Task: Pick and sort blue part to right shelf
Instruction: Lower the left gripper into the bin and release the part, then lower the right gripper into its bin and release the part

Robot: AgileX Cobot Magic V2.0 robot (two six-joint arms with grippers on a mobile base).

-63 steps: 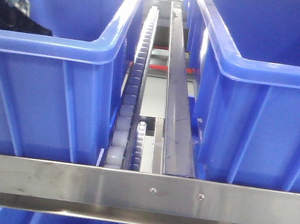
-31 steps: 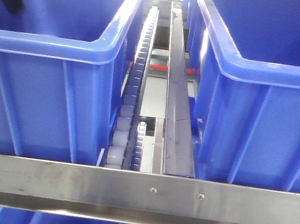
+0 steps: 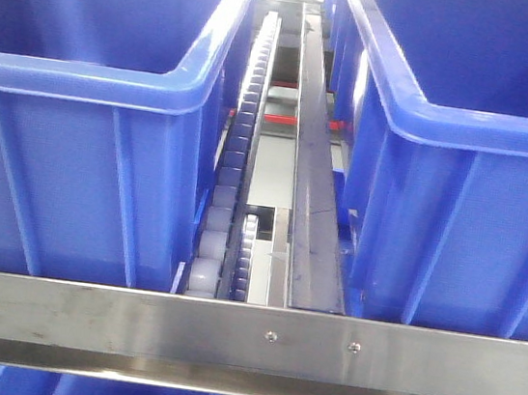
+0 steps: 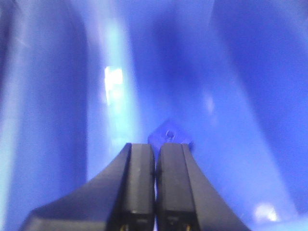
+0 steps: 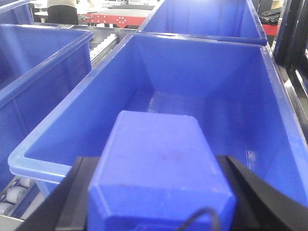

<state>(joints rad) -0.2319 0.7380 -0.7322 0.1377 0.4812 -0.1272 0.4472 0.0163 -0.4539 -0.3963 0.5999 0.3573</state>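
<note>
In the right wrist view a large blue part (image 5: 159,154), a blocky box shape, sits between the black fingers of my right gripper (image 5: 161,202), which is shut on it. It hangs over the near end of a long blue bin (image 5: 72,120). My left gripper (image 4: 156,147) is shut inside a blue bin, its two black fingers (image 4: 139,178) almost touching. A small blue piece with a hole (image 4: 168,134) lies just past the tips, partly hidden by them. Whether it touches them I cannot tell. Neither gripper shows in the front view.
Two deep blue bins (image 3: 84,86) (image 3: 468,127) stand left and right on a shelf behind a steel crossbar (image 3: 244,346). A roller track (image 3: 232,184) and a metal rail (image 3: 308,194) run between them. More blue bins (image 5: 211,21) stand behind.
The left arm, seen at the top left corner of the left bin a second ago, has left the front view. The bins have not moved.
</note>
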